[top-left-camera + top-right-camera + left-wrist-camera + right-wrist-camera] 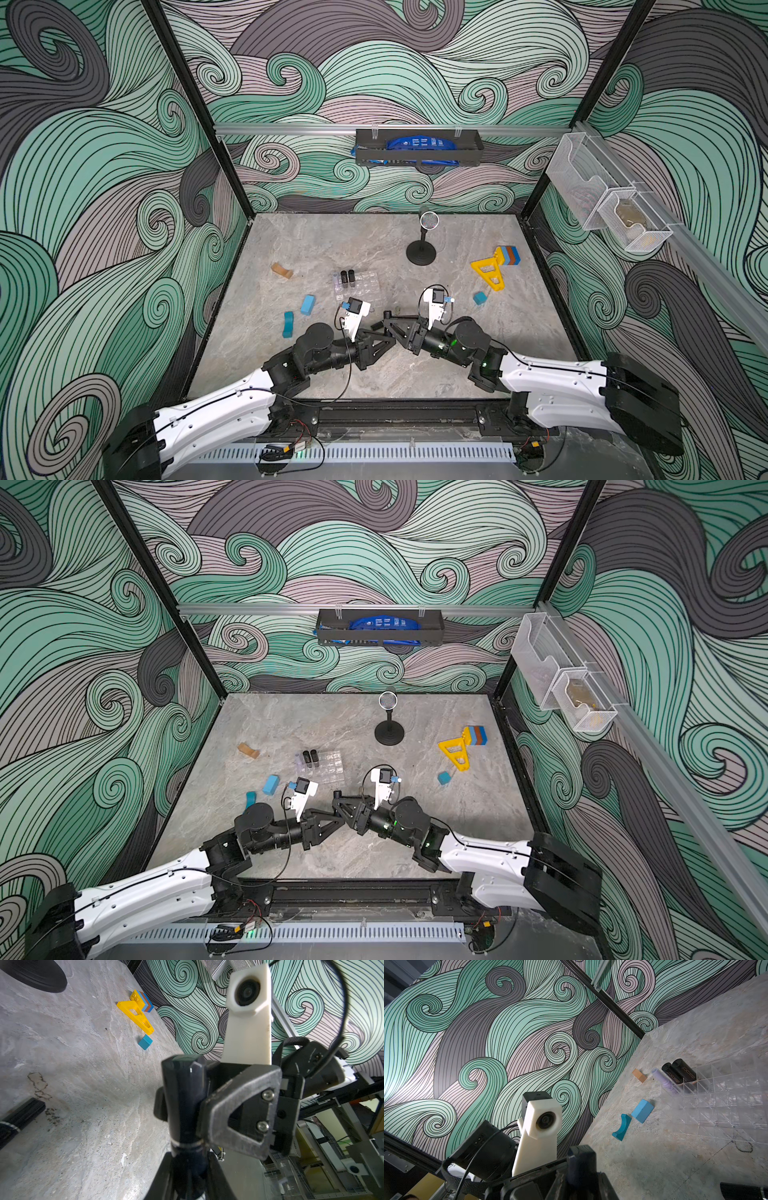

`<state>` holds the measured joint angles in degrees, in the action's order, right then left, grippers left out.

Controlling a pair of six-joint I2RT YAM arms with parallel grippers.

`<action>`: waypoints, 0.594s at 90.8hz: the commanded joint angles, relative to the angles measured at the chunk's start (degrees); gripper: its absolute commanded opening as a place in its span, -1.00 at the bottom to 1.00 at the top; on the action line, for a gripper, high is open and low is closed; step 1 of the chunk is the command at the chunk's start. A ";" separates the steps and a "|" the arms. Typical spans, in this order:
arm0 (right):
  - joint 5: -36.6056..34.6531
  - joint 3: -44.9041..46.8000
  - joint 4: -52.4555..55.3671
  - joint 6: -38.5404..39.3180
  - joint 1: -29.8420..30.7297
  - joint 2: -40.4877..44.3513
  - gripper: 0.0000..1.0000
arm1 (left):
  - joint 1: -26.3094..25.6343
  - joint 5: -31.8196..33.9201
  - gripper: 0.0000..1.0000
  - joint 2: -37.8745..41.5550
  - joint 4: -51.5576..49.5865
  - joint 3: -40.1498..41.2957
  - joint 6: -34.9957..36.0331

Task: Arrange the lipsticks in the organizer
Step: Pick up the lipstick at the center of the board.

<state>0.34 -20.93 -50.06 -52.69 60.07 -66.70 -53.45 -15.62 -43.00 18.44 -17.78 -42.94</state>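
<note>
Left hand (pixel 188 1169) is pinching the lipstick (pixel 182 1097); right hand (pixel 581 1182), gripping or not, cannot tell. Right should be clearing fully before carrying to organizer (pixel 368 286).

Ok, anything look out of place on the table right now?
Yes: one black lipstick lies on its side on the table, outside the organizer. Also, a pale lavender tube stands in an organizer cell beside the two black lipsticks there.
</note>
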 commanded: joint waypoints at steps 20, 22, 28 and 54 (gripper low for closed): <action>1.72 -8.67 26.27 0.77 -5.12 3.30 0.06 | -0.16 2.36 -0.84 -3.26 -2.80 -2.12 13.77; 2.18 -9.98 29.31 1.45 -5.66 3.41 0.07 | -0.16 2.35 -0.85 -3.81 -3.32 -2.55 14.29; 2.90 -14.19 39.48 4.56 -6.95 3.39 0.09 | -0.23 3.09 -0.86 -4.98 -5.64 -4.19 16.13; 3.48 -29.45 63.69 13.42 -7.94 -0.69 0.08 | -0.42 7.79 -0.89 -6.06 -9.48 -7.20 22.41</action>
<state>2.55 -46.78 0.21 -44.05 52.25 -65.52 -53.45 -10.24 -48.64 10.26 -22.46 -24.91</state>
